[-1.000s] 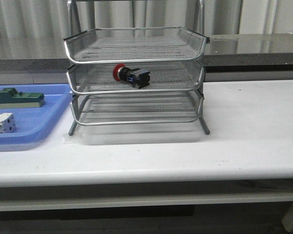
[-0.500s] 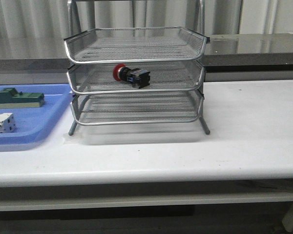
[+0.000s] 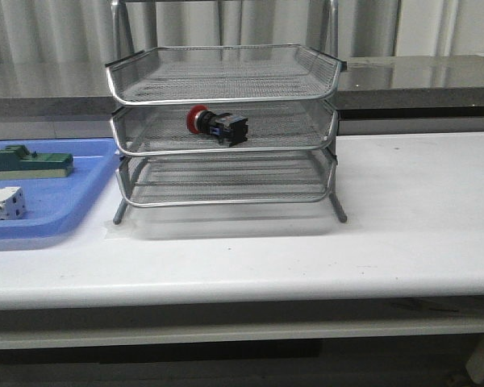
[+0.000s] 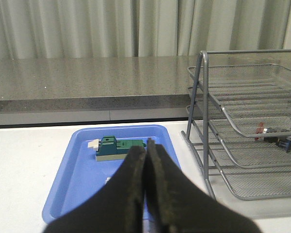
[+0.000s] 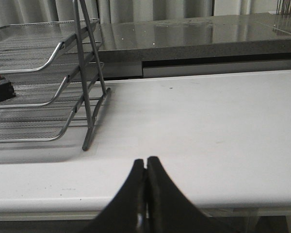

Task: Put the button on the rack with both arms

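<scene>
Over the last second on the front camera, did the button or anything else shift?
Nothing visibly changed. The red-headed push button lies on the middle tier of the silver wire-mesh rack as before, and the green block and white boxy part sit unmoved on the blue plastic tray.

A long white table (image 3: 403, 218) is seen running across the front view, its rounded edge nearest the camera. Toward its back, left of the middle, the rack (image 3: 223, 129) is stood on slanted legs. Just beside the rack, at the table's left end, a flat blue tray (image 3: 52, 214) is laid. The right half is shown as bare white surface.
</scene>
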### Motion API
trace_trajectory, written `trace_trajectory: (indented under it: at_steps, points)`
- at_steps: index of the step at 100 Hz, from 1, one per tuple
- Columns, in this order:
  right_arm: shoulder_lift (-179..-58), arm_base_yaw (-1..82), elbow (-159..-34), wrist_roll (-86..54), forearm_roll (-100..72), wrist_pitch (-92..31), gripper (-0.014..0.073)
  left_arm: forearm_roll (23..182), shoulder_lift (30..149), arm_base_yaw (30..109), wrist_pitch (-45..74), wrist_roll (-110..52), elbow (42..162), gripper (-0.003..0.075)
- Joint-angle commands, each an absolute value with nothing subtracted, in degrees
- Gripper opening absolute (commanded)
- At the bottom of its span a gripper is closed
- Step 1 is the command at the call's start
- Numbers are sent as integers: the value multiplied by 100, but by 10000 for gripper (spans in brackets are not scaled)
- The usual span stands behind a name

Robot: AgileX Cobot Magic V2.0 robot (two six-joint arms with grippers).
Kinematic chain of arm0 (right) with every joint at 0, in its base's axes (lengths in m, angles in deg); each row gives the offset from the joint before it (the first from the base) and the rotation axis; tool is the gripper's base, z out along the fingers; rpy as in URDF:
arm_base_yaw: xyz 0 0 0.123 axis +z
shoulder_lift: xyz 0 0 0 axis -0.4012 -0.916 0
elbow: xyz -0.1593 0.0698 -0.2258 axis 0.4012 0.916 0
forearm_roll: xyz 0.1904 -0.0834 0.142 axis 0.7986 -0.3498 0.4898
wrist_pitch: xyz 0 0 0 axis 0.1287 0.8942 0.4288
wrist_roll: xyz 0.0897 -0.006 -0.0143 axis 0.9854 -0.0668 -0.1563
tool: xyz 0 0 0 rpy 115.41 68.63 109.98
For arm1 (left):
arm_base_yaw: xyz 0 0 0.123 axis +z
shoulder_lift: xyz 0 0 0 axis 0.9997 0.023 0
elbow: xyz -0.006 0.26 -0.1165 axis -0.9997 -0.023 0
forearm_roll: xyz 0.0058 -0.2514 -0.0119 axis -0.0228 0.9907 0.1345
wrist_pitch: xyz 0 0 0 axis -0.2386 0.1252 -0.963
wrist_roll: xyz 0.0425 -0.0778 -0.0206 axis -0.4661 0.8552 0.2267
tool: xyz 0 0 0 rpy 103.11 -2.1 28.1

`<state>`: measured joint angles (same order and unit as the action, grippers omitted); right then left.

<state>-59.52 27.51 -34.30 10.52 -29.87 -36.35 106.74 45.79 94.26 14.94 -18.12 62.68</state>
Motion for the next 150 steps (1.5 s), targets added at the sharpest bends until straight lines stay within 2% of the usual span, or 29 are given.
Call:
trace_trajectory:
  at_steps: [1,49,69,87,100,126,150]
  points:
    - [-5856,2703,-3528,1064,-3069,-4116,-59,10743,4656,9444,1893,-1805,6443,-20]
    - [-5856,2703,-3528,1064,-3069,-4116,-59,10433,4584,9422,2065,-1735,6405,-20]
    - [-5856,2703,-3528,1064,-3069,-4117,-59,8760,4161,9350,2256,115,5841,-20]
    - [-5856,2703,-3528,1064,-3069,-4117,-59,8182,3446,9341,2476,1076,5063,-20]
    - [-5856,2703,-3528,1064,-3069,-4117,-59,7862,2947,9214,2658,1197,4622,-20]
    - [-5856,2703,-3528,1064,-3069,-4092,-59,7224,2976,8816,3107,1511,4310,-20]
    - [-5856,2703,-3528,1064,-3069,-4092,-59,7224,2976,8815,3263,1657,4195,-20]
